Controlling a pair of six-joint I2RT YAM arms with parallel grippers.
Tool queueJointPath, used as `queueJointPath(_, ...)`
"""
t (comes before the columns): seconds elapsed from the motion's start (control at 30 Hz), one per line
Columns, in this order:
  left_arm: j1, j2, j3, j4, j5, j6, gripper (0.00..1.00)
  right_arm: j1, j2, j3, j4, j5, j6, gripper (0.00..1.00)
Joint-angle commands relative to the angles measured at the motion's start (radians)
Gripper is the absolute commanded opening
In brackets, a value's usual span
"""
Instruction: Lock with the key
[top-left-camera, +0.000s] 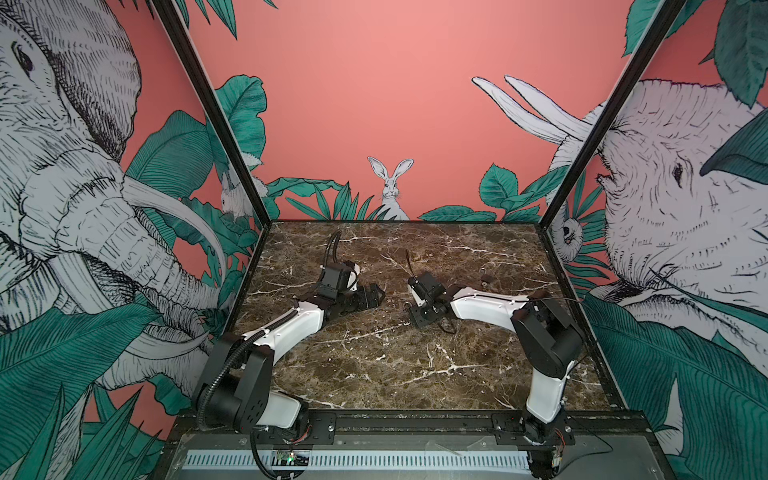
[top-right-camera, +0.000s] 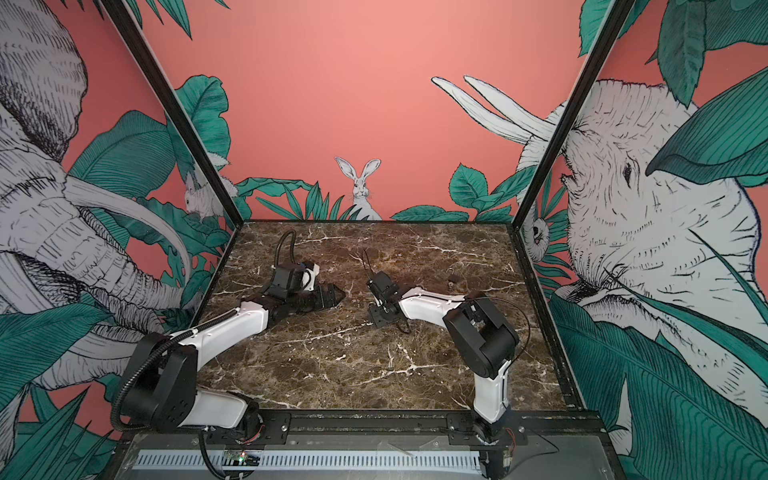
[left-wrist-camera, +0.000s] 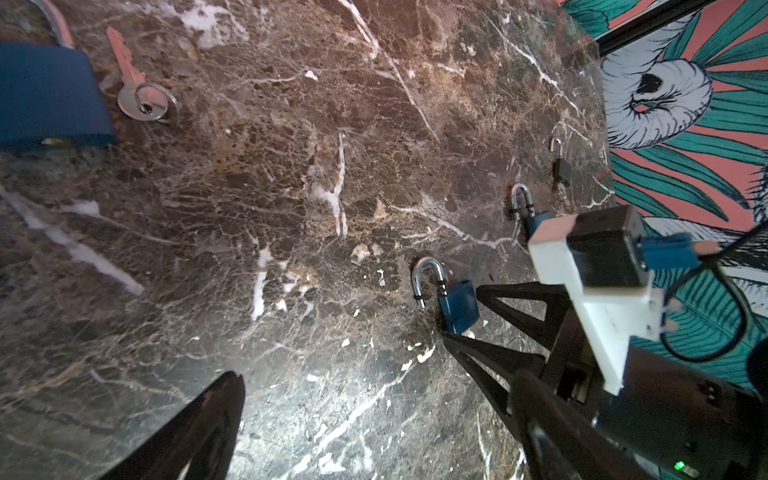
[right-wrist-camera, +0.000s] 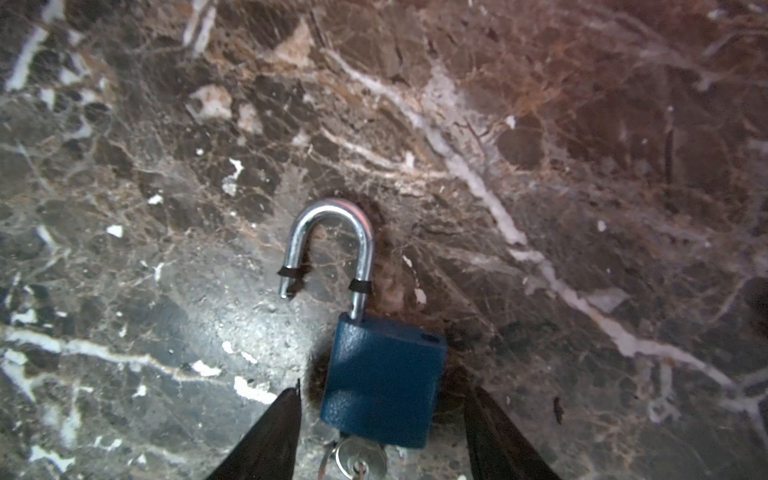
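Observation:
A small blue padlock (right-wrist-camera: 384, 378) lies flat on the marble with its silver shackle (right-wrist-camera: 332, 245) swung open. A key (right-wrist-camera: 360, 459) sits in its keyhole. My right gripper (right-wrist-camera: 380, 386) is open, one finger on each side of the lock body with a narrow gap on both sides. The left wrist view shows the same padlock (left-wrist-camera: 459, 303) between those fingers. My left gripper (left-wrist-camera: 374, 415) hovers wide open over bare marble, left of the right gripper (top-left-camera: 417, 313) in a top view.
A larger blue padlock (left-wrist-camera: 45, 95) with a loose key on a ring (left-wrist-camera: 135, 83) lies beside it. Two more small padlocks, one blue (left-wrist-camera: 536, 216) and one black (left-wrist-camera: 561, 166), rest near the right wall (top-left-camera: 484, 274). Black frame posts edge the table.

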Motion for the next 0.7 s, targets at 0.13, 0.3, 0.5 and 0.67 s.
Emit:
queueJointPath(0.13,-0.002,-0.018,0.017,0.019,0.01,-0.007,0.99,0.0,0.025,-0.001,0.015,0.013,0.015,0.59)
queueJointPath(0.3,-0.001,-0.003,0.02,0.026,0.019,-0.008,0.99,0.001,0.041,0.004,0.02,0.01,0.017,0.58)
queueJointPath(0.5,-0.001,0.015,0.022,0.044,0.036,-0.01,0.97,0.001,0.048,0.009,0.012,0.018,0.017,0.55)
queueJointPath(0.67,-0.001,0.026,0.026,0.051,0.034,-0.011,0.98,0.001,0.048,0.011,0.005,0.024,0.012,0.46)
